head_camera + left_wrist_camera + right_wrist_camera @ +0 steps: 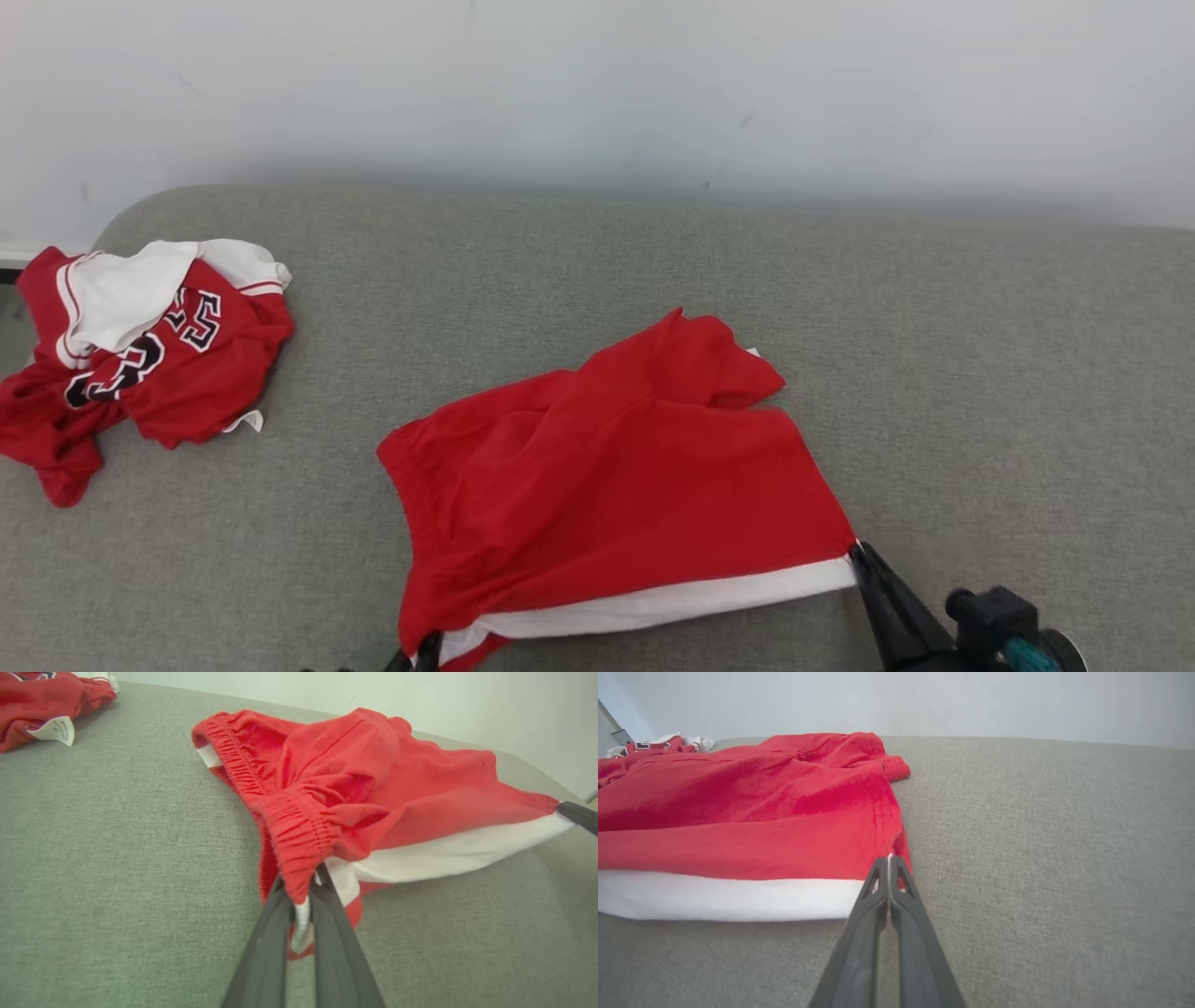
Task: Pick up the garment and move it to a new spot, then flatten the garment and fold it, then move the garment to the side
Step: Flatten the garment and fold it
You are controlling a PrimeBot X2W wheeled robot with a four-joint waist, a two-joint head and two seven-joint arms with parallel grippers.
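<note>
Red shorts [607, 467] lay mid grey upholstered surface [980, 373]. Left pincer [303, 891] clamped on waistband corner, mostly cut off at head view's bottom edge. Right pincer [888, 861] clamped on white-striped hem corner. Crumpled red jersey [140, 355] far left, numbers partly hidden in folds.

Wide bare stretch of grey cushion [980, 373] right of the red shorts [616, 467], open all the way back to the pale wall [597, 84]. Narrower clear lane of cushion between the shorts and the crumpled red jersey [140, 364] at far left. Near edge blocked: left gripper [428, 649] and right gripper [861, 555] pinched tight on the shorts' two front corners, white hem [653, 602] taut between.
</note>
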